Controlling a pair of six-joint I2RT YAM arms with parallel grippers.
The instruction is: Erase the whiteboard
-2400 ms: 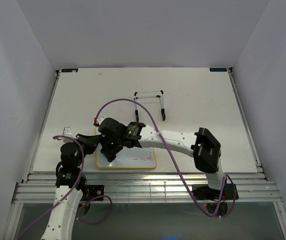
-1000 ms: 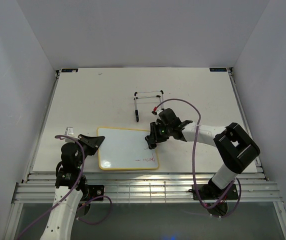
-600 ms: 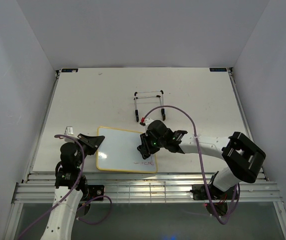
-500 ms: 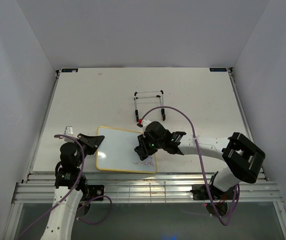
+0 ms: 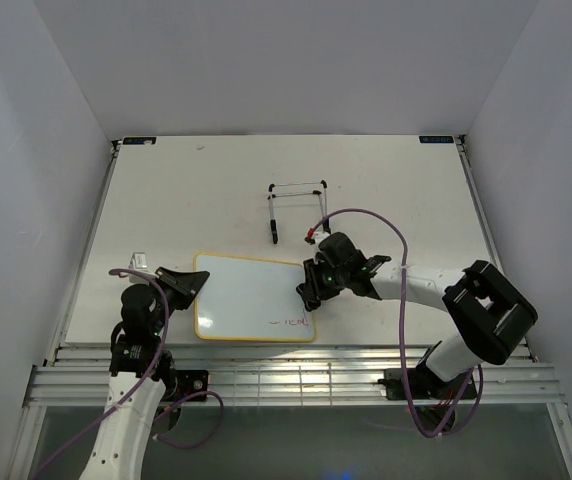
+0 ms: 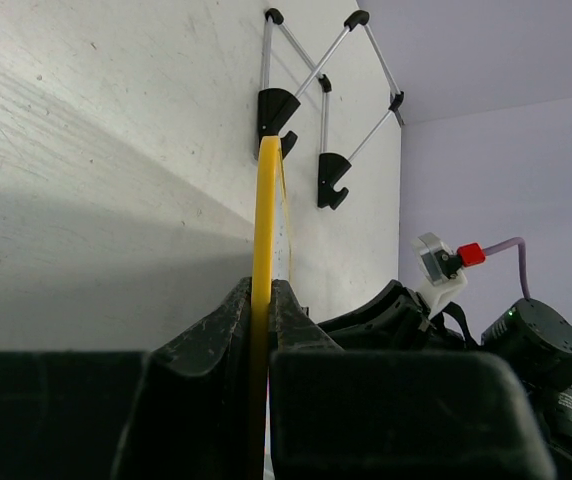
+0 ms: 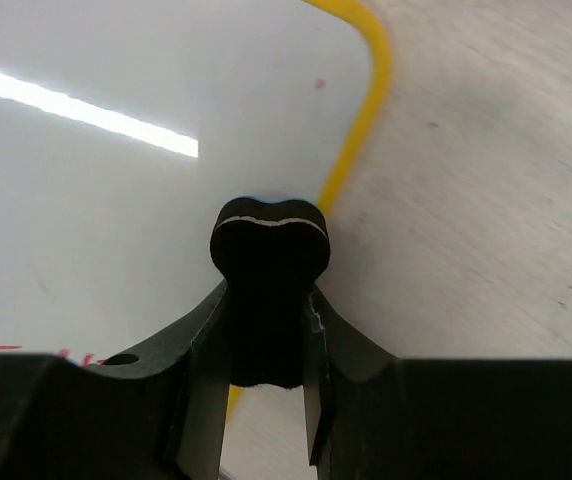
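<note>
whiteboard (image 5: 251, 295): held at a tilt over the table (image 5: 396, 190), left edge up, near the front edge and a bit left of centre. It has a thin yellow frame and rounded corners. The glossy white face is mostly bare, with a strip of light reflecting off it in the right wrist view.

writing: there's one short red scribble (image 5: 291, 322) in the board's near right corner. It's too small and smeary to read from the top camera. The right wrist view only catches the tops of a few red strokes (image 7: 21, 349), so no luck there either.

left gripper (image 5: 188, 283): clamped onto the board's left edge. The left wrist view shows the yellow frame (image 6: 263, 230) edge-on, pinched tight between the two fingers.

right gripper (image 7: 269, 300): closed around a small black eraser (image 7: 269, 235), moving at the board's right edge.

eraser position: its rounded, bone-shaped end sits over the white face just inside the yellow frame. Can't honestly tell if it's pressing on the surface.

wire stand (image 5: 299, 205): thin metal rods with black tips, on the table past the board's far side and apart from it.

table tags (image 5: 138, 140): small dark labels at the two far corners, way too tiny to read.

cable (image 5: 371, 222): purple, looping off the right wrist.
</note>
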